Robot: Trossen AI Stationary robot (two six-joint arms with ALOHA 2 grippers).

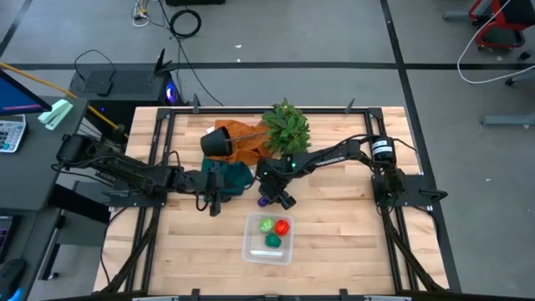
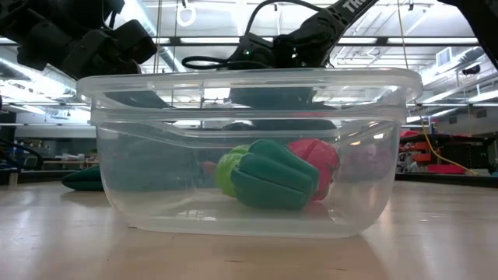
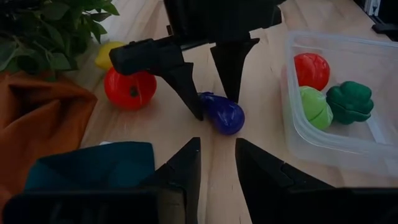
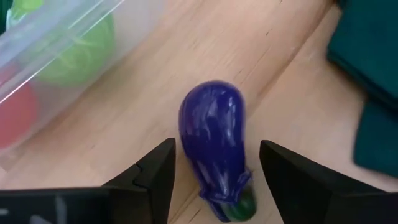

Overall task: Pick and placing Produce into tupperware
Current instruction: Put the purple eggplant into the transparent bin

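Right pincer (image 4: 214, 171) straddles purple toy eggplant (image 4: 214, 146) — fingers apart, one each side, not yet touching; nothing held. Eggplant lies flat on worktop (image 1: 351, 242), just beside clear tub (image 1: 269, 253), long axis running between the fingers, green stem end nearest your wrist. You squeeze across its narrow width — good line.

Left pincer (image 3: 217, 165) hangs near, pointing at same eggplant, fingers narrow, empty; right arm is nearer.

Tub already holds three pieces. Red tomato (image 3: 129, 88) and yellow piece (image 3: 107, 55) wait beside leafy plant (image 1: 286, 125).
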